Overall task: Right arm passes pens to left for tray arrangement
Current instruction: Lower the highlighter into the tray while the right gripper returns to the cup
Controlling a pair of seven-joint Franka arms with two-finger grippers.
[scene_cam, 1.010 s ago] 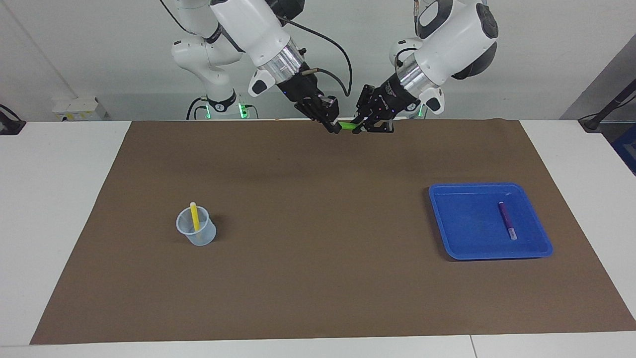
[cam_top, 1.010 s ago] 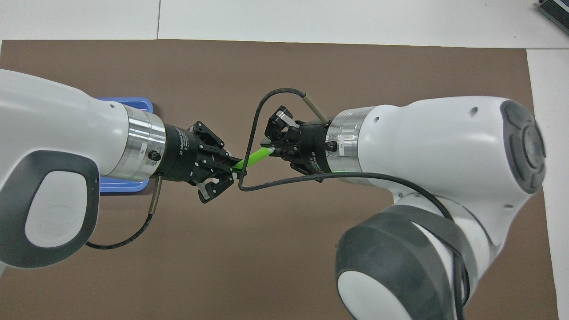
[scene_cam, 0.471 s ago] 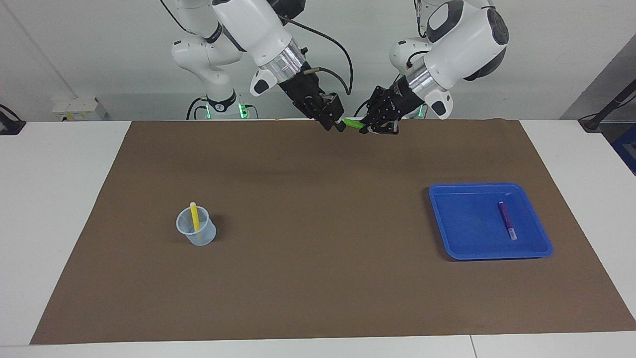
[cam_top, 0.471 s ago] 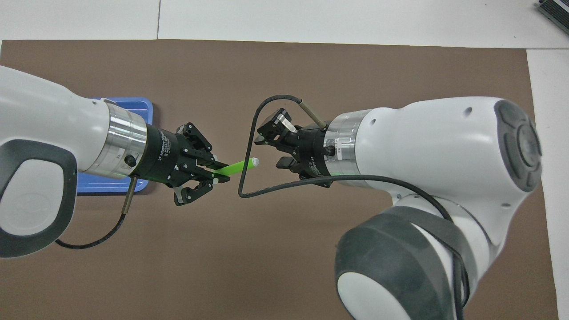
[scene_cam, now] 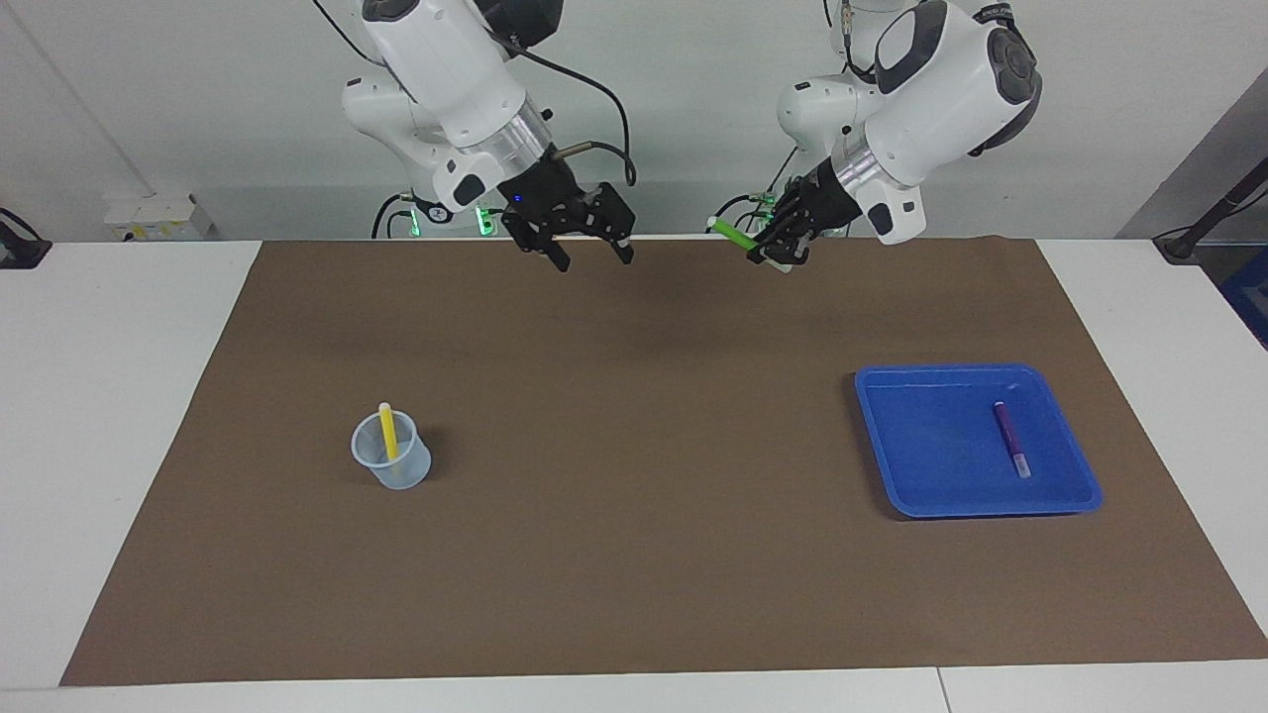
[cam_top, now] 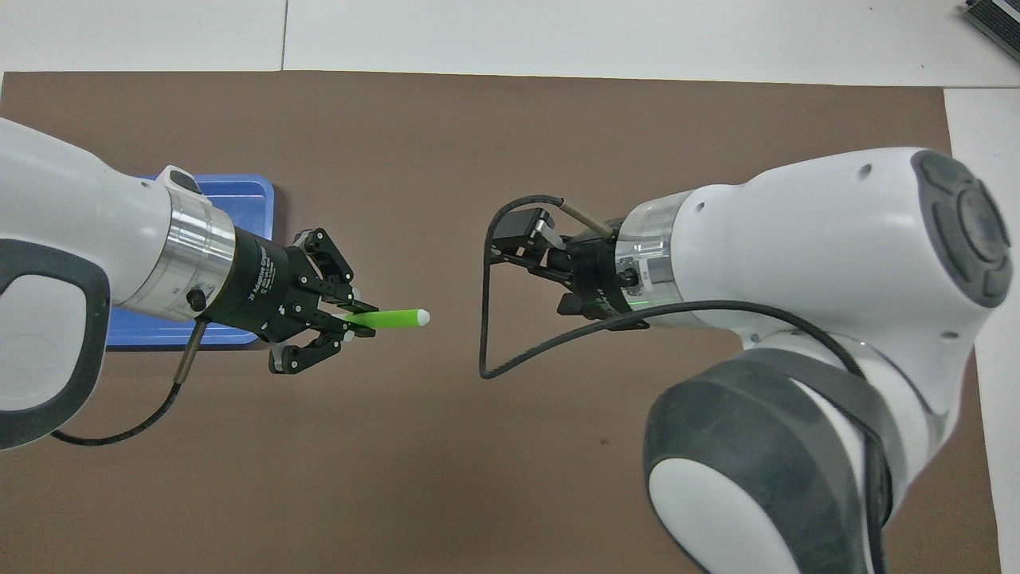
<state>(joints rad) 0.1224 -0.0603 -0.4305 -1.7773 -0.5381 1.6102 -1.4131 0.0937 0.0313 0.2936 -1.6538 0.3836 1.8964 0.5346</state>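
Observation:
My left gripper (scene_cam: 763,248) is shut on the bright green pen (scene_cam: 734,234) and holds it tilted in the air over the mat; the pen's pale end sticks out in the overhead view (cam_top: 392,318), held by the left gripper (cam_top: 351,316). My right gripper (scene_cam: 590,254) is open and empty, in the air apart from the pen, also seen from overhead (cam_top: 542,263). The purple pen (scene_cam: 1010,439) lies in the blue tray (scene_cam: 931,441). The yellow pen (scene_cam: 388,431) stands in the pale-blue cup (scene_cam: 392,460).
A brown mat (scene_cam: 634,555) covers most of the white table. The tray lies toward the left arm's end, its corner showing from overhead (cam_top: 239,199); the cup stands toward the right arm's end and is hidden from overhead by the right arm.
The right gripper let go of the green pen, opened and drew back toward its own end. The left gripper, shut on the pen, moved away toward the tray's end.

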